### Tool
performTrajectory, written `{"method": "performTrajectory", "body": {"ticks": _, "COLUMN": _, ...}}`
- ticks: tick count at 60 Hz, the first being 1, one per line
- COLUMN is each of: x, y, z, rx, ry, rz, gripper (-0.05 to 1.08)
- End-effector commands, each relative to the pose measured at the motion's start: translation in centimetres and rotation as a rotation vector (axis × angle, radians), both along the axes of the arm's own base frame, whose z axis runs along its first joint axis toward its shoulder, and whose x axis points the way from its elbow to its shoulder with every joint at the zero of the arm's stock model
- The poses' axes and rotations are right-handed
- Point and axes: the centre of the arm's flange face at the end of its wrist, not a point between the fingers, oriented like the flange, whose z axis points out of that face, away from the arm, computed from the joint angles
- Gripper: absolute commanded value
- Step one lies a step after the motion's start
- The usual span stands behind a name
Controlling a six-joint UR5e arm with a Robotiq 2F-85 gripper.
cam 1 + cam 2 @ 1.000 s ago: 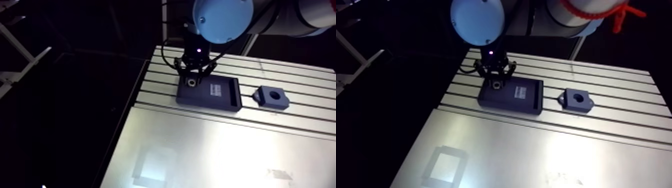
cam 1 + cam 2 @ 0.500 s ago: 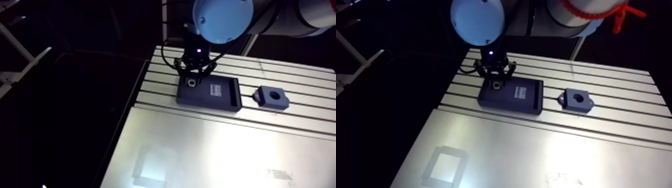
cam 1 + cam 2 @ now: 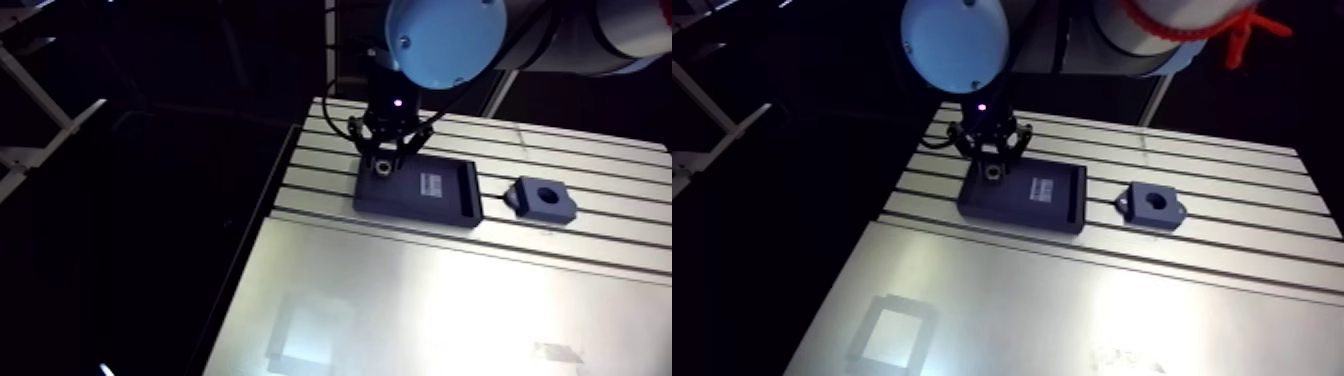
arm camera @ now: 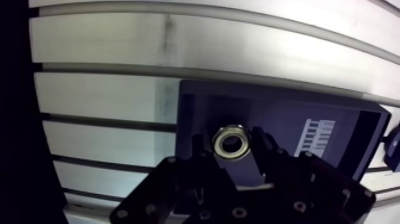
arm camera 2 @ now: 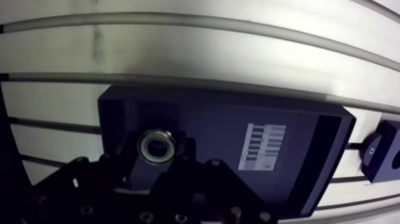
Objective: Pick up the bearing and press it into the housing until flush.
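Note:
The bearing (image 4: 231, 143), a small silver ring, sits between my gripper's (image 4: 232, 146) two dark fingers, which press on it from both sides. It hangs over one end of a dark rectangular tray (image 4: 333, 119) that lies on the slotted table. In the arm view the gripper (image 3: 384, 160) comes down onto the tray's left end. The housing (image 3: 543, 200), a dark block with a round hole, rests on the table to the right of the tray, apart from it. One corner of the housing (image 5: 381, 158) shows beside the tray in the wrist view.
A white printed label (image 5: 262, 147) sits on the tray's floor, with a raised dark strip at the far end. The slotted table (image 3: 560, 140) runs behind the tray, and a smooth metal plate (image 3: 420, 300) lies in front. The table's left edge drops into darkness.
The whole arm view has shifted a little, so the camera moved with the arm. The gripper stays over the tray's left end with the bearing between its fingers.

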Motion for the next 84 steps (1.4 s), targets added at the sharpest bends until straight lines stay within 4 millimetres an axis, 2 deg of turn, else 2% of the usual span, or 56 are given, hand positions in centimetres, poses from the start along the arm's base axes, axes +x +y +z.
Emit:
{"method": "performTrajectory", "body": {"ticks": 1, "x": 0.4, "y": -0.2, "z": 3.3, "rx": -0.006, "ry": 0.034, "rz": 0.026, "gripper": 0.61}}
{"method": "performTrajectory", "body": {"ticks": 4, "x": 0.6, "y": -0.1, "z": 4.4, "rx": -0.005, "ry": 0.034, "rz": 0.031, "gripper": 0.61}}
{"method": "performTrajectory", "body": {"ticks": 8, "x": 0.7, "y": 0.0, "z": 4.9, "rx": -0.005, "ry": 0.034, "rz": 0.031, "gripper": 0.61}}
{"method": "performTrajectory", "body": {"ticks": 10, "x": 0.8, "y": 0.4, "z": 6.1, "rx": -0.003, "ry": 0.04, "rz": 0.027, "gripper": 0.62}}
{"method": "performTrajectory", "body": {"ticks": 17, "x": 0.9, "y": 1.1, "z": 7.5, "rx": -0.005, "ry": 0.048, "rz": 0.048, "gripper": 0.62}}
{"method": "performTrajectory", "body": {"ticks": 19, "x": 0.7, "y": 1.9, "z": 7.8, "rx": -0.006, "ry": 0.051, "rz": 0.051, "gripper": 0.62}}
{"method": "performTrajectory", "body": {"ticks": 20, "x": 0.4, "y": 2.9, "z": 8.0, "rx": -0.007, "ry": 0.054, "rz": 0.047, "gripper": 0.62}}
{"method": "performTrajectory", "body": {"ticks": 21, "x": 0.4, "y": 2.9, "z": 8.0, "rx": -0.007, "ry": 0.054, "rz": 0.047, "gripper": 0.62}}
{"method": "performTrajectory", "body": {"ticks": 23, "x": -0.2, "y": 5.4, "z": 8.5, "rx": -0.009, "ry": 0.059, "rz": 0.033, "gripper": 0.62}}
{"method": "performTrajectory", "body": {"ticks": 24, "x": -0.2, "y": 5.4, "z": 8.5, "rx": -0.009, "ry": 0.059, "rz": 0.033, "gripper": 0.62}}
{"method": "performTrajectory", "body": {"ticks": 25, "x": -0.4, "y": 6.6, "z": 8.8, "rx": -0.009, "ry": 0.06, "rz": 0.029, "gripper": 0.62}}
{"method": "performTrajectory", "body": {"ticks": 26, "x": -0.4, "y": 6.6, "z": 8.8, "rx": -0.009, "ry": 0.06, "rz": 0.029, "gripper": 0.62}}
{"method": "performTrajectory", "body": {"ticks": 27, "x": -0.6, "y": 7.7, "z": 9.2, "rx": -0.01, "ry": 0.064, "rz": 0.024, "gripper": 0.62}}
{"method": "performTrajectory", "body": {"ticks": 36, "x": -1.3, "y": 11.3, "z": 10.3, "rx": -0.011, "ry": 0.082, "rz": 0.012, "gripper": 0.62}}
{"method": "performTrajectory", "body": {"ticks": 38, "x": -1.6, "y": 13.2, "z": 10.6, "rx": -0.01, "ry": 0.085, "rz": 0.005, "gripper": 0.62}}
{"method": "performTrajectory", "body": {"ticks": 41, "x": -1.6, "y": 14.0, "z": 10.8, "rx": -0.009, "ry": 0.09, "rz": 0.003, "gripper": 0.62}}
{"method": "performTrajectory", "body": {"ticks": 42, "x": -1.7, "y": 15.0, "z": 11.0, "rx": -0.009, "ry": 0.092, "rz": 0.0, "gripper": 0.62}}
{"method": "performTrajectory", "body": {"ticks": 52, "x": -2.0, "y": 18.6, "z": 11.0, "rx": -0.006, "ry": 0.091, "rz": -0.018, "gripper": 0.62}}
{"method": "performTrajectory", "body": {"ticks": 65, "x": -1.8, "y": 20.9, "z": 10.7, "rx": -0.005, "ry": 0.072, "rz": -0.028, "gripper": 0.62}}
{"method": "performTrajectory", "body": {"ticks": 84, "x": -1.5, "y": 22.6, "z": 10.3, "rx": -0.006, "ry": 0.063, "rz": -0.028, "gripper": 0.62}}
